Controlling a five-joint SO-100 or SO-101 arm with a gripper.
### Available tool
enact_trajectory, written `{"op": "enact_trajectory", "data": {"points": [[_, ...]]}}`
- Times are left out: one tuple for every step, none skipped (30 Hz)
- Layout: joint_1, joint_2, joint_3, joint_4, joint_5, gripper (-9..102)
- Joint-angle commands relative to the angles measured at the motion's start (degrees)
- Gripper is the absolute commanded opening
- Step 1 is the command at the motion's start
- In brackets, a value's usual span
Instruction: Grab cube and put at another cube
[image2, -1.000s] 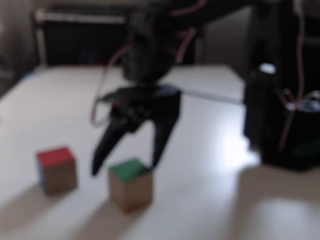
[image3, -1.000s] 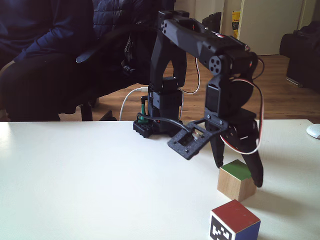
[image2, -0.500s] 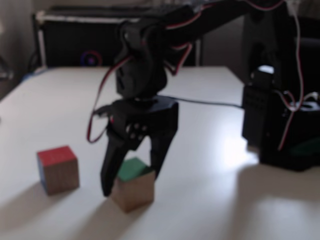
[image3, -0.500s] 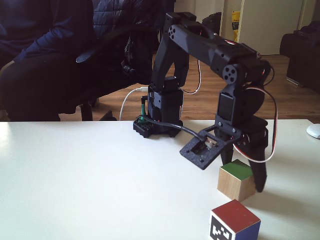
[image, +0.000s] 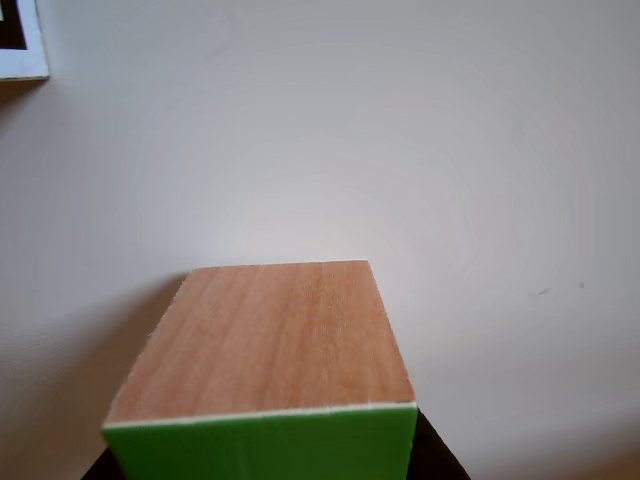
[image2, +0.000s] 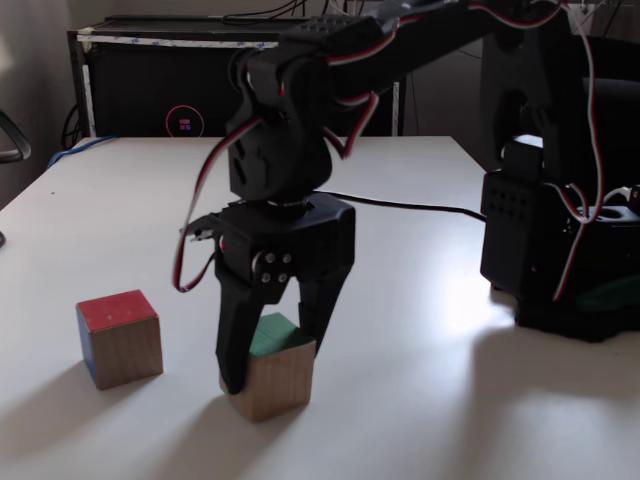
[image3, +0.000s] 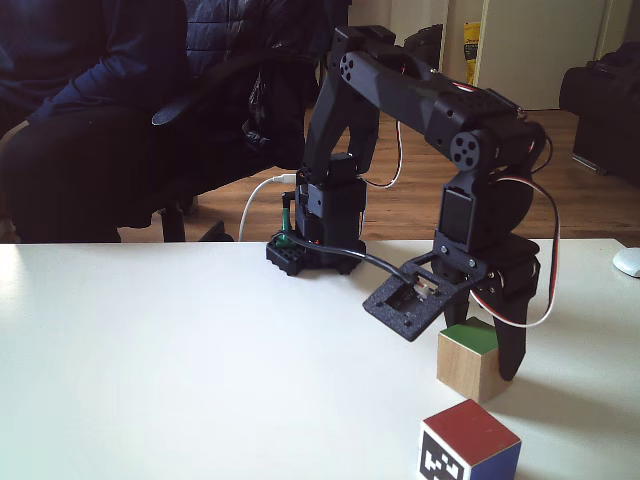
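Change: lowered since a second ago, from hovering above the green face to straddling the block, fingertips now down near the bench.
Marker cube: nearest the camera in one fixed view, red face up, black-and-white pattern on its side; left of the wooden cube and well apart from it in the other fixed view.
Wood-and-green cube: resting flat on the bench, green face up, wood grain on the sides; seen close from the other view.
Hand: closed on the cube, one finger on each side.
Next step done well: lift the gripped cube straight up, so the block neither twists nor slides.
Risk: slanted lift likely to drag the cube sideways across the smooth top.
Farther back: arm base, seated person behind.
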Motion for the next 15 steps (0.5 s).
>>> {"op": "enact_trajectory", "data": {"points": [[-0.6,4.4,-3.3,1.9,1.3,10],[-0.5,5.1,-4.5,2.9,1.9,10],[-0.4,5.4,-6.0,4.3,2.5,10],[-0.2,5.8,-7.7,5.7,3.3,10],[0.1,6.2,-9.5,7.0,3.6,10],[0.4,6.7,-11.0,8.0,3.9,10],[0.6,7.4,-12.3,8.7,4.2,10],[1.0,8.1,-13.5,9.3,4.4,9],[1.2,8.2,-15.4,10.4,4.5,10],[1.6,7.7,-18.0,11.8,4.7,10],[1.8,6.6,-21.0,13.5,4.9,10],[2.4,4.9,-24.3,15.3,5.2,10],[2.8,3.0,-27.8,17.2,5.4,10],[3.3,1.1,-31.0,18.6,5.7,10],[4.0,-0.4,-33.6,19.4,6.0,10]]}}
